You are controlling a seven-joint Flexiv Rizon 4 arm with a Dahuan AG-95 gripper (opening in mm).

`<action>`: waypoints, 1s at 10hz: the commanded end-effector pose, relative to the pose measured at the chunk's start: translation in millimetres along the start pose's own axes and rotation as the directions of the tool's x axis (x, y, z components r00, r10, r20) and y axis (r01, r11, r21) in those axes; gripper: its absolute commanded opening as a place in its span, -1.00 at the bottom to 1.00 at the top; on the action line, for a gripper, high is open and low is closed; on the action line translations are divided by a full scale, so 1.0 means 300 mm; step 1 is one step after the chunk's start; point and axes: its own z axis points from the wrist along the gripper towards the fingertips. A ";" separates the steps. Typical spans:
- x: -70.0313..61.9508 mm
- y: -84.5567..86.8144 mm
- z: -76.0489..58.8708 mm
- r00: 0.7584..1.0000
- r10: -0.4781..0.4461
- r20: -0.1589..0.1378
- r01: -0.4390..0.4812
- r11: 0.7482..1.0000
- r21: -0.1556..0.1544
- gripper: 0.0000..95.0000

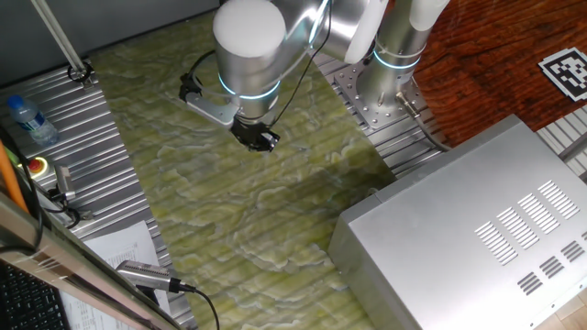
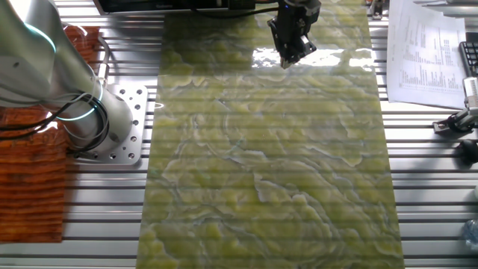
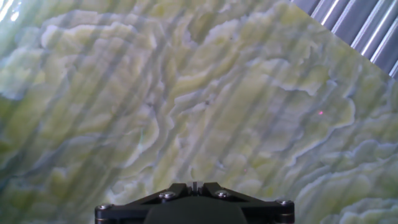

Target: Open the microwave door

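The microwave point(image 1: 477, 229) is a big silver-grey box with vent slots on its top, at the lower right of one fixed view. Its door point(image 1: 362, 275) is the flat panel that faces the green mat, and it lies flush with the box. In the other fixed view the door shows only as a thin dark strip point(image 2: 187, 6) along the top edge. My gripper point(image 1: 261, 138) hangs above the mat, apart from the microwave, near the strip's right end point(image 2: 291, 54). In the hand view the fingers point(image 3: 195, 186) meet, with nothing between them, and only the mat lies below.
A green marbled mat point(image 2: 269, 164) covers the ribbed table. The arm's base point(image 2: 97, 127) stands beside an orange cloth point(image 2: 30, 179). Papers point(image 2: 426, 52), a water bottle point(image 1: 27, 119), a red button point(image 1: 38, 166) and a cable plug point(image 1: 151, 275) lie along the table's edge.
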 end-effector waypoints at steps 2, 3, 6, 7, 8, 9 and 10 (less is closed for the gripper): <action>-0.003 -0.001 0.003 0.992 -0.119 -0.038 0.119 0.993 -0.014 -1.00; -0.003 -0.001 0.003 0.987 -0.156 -0.033 0.155 0.988 -0.021 -1.00; -0.008 0.117 -0.062 0.968 -0.250 0.016 0.251 0.967 -0.047 -1.00; -0.004 0.160 -0.070 0.960 -0.278 0.020 0.278 0.959 -0.044 -1.00; -0.003 0.182 -0.073 0.956 -0.294 0.018 0.295 0.955 -0.037 -1.00; 0.004 0.228 -0.079 0.944 -0.328 0.025 0.328 0.944 -0.025 -1.00; 0.006 0.239 -0.081 0.933 -0.357 0.038 0.358 0.934 -0.021 -1.00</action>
